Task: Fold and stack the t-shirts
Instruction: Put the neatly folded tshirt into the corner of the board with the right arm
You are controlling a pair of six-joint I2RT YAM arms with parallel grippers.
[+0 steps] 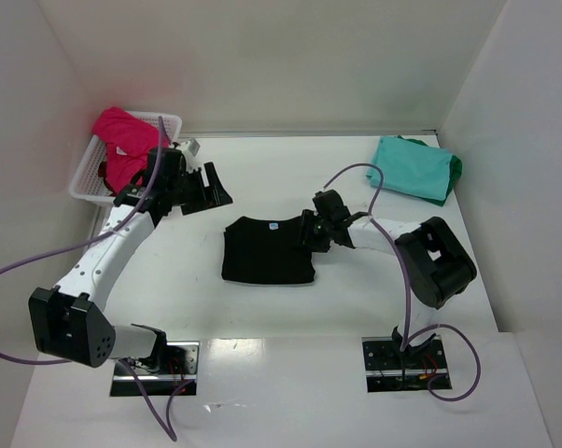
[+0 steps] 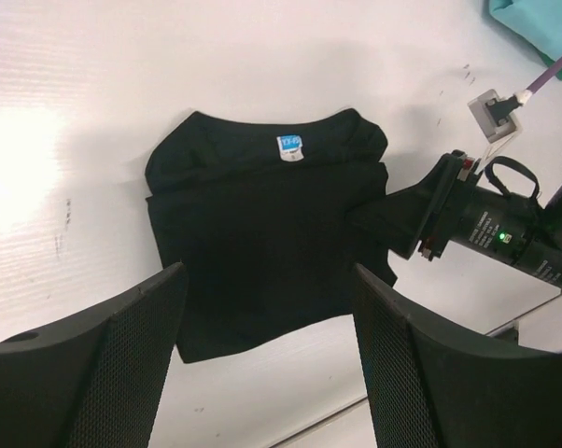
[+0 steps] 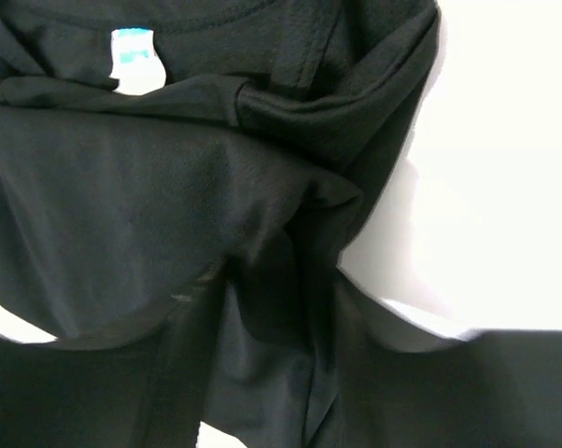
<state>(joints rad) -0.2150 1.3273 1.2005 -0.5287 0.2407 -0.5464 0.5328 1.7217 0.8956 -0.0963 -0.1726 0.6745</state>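
A folded black t-shirt with a small light-blue neck label lies flat mid-table. My right gripper is at the shirt's right edge, and its jaws are closing on a bunched fold of the black cloth. Up and to the left of the shirt, my left gripper hangs open above the table with nothing between its fingers. A teal t-shirt lies folded at the back right on a green one. A magenta-pink t-shirt fills the basket.
The white lattice basket stands at the back left, close behind the left gripper. White walls close the table on the left, back and right. Purple cables loop from both arms. The right arm's wrist lies low beside the shirt.
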